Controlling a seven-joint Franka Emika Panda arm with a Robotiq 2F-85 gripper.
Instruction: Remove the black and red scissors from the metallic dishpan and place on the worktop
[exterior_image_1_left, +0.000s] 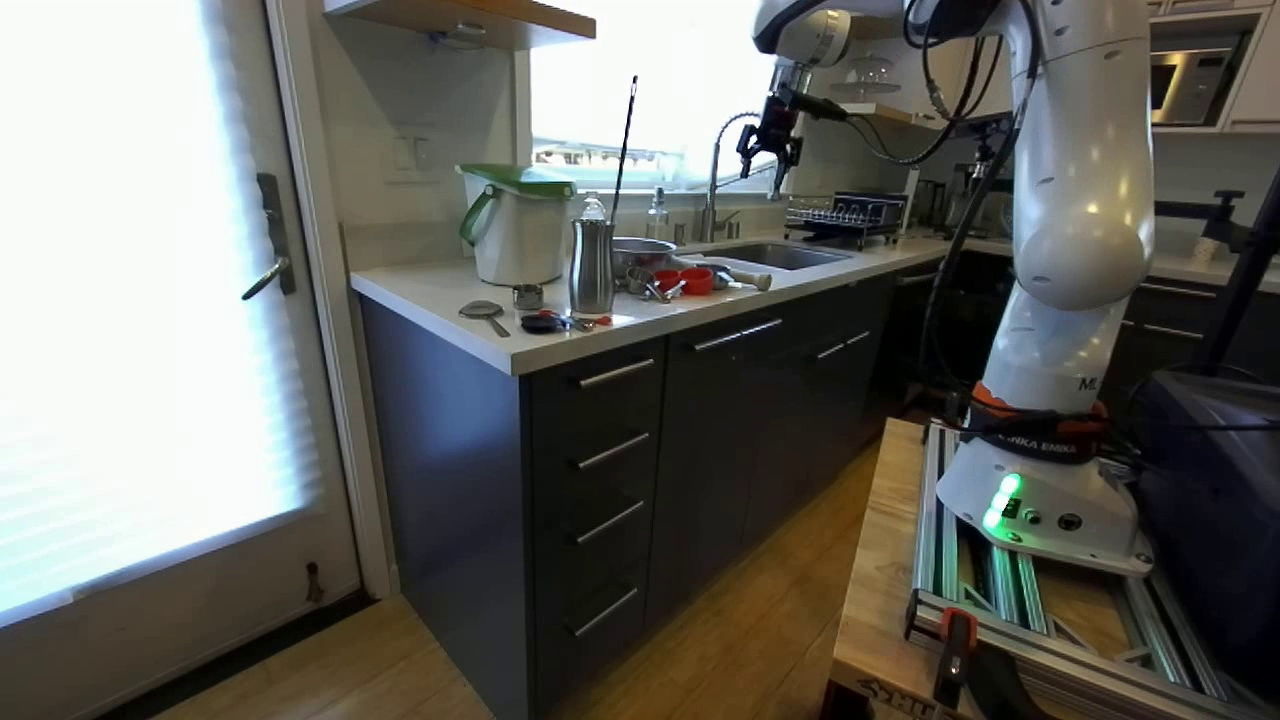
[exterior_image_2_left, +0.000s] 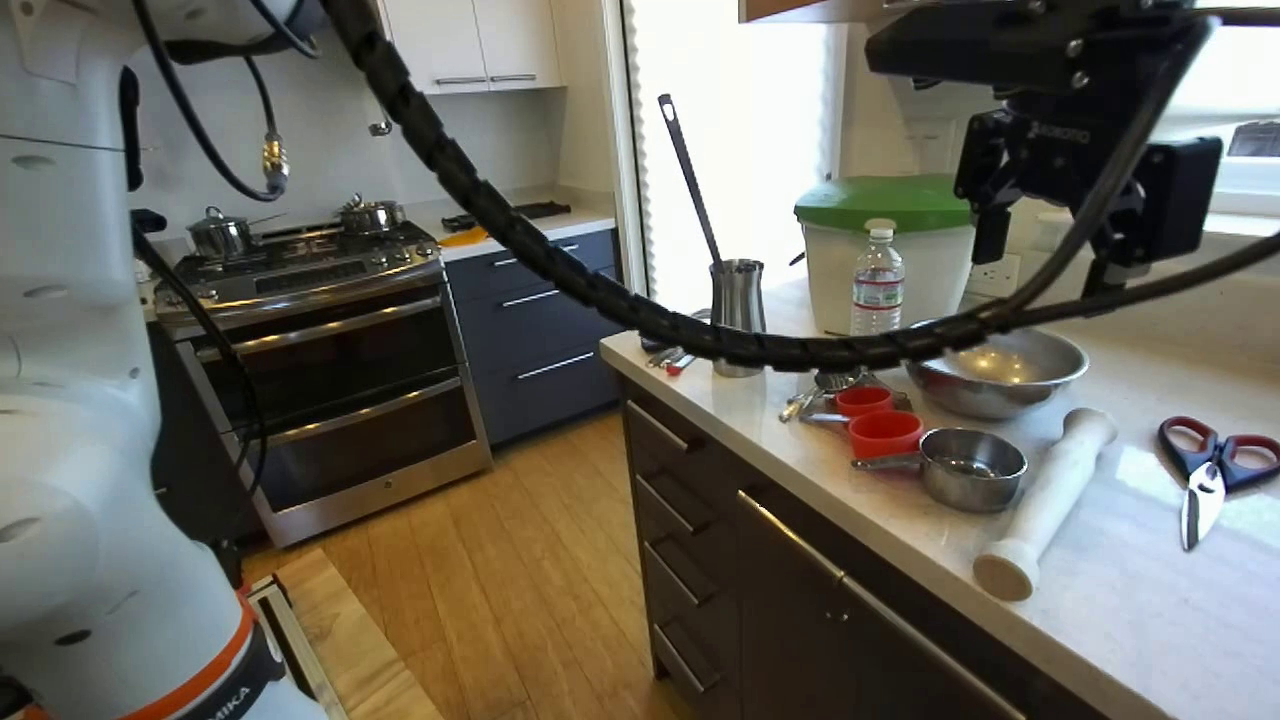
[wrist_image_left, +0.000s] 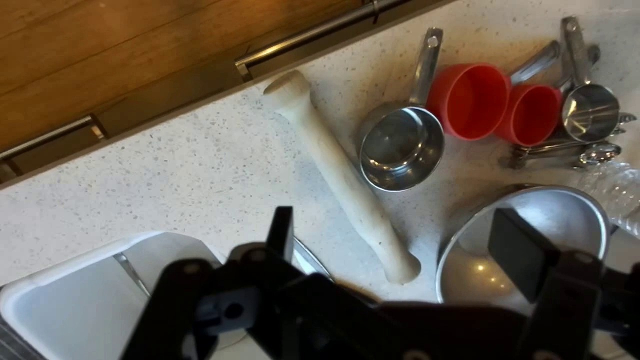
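Note:
The scissors (exterior_image_2_left: 1205, 475), with black and red handles and a silver blade, lie flat on the pale worktop (exterior_image_2_left: 1130, 570), in an exterior view. In the wrist view only part of a blade (wrist_image_left: 311, 259) shows by a fingertip; my gripper hides the rest. The metallic dishpan (exterior_image_1_left: 840, 258) is the round steel bowl on the worktop; the sink's pale corner shows at lower left in the wrist view (wrist_image_left: 75, 305). My gripper (exterior_image_1_left: 765, 172) is high above the worktop near the tap. It is open and empty, also in the wrist view (wrist_image_left: 395, 237).
A wooden pestle (wrist_image_left: 345, 185), a steel measuring cup (wrist_image_left: 402, 150), red cups (wrist_image_left: 477, 102) and the steel bowl (wrist_image_left: 525, 260) stand close by. A water bottle (exterior_image_2_left: 878, 280), a steel cup (exterior_image_2_left: 738, 300) and a green-lidded bin (exterior_image_2_left: 885, 255) stand farther along. A dish rack (exterior_image_1_left: 848, 215) stands beyond the sink.

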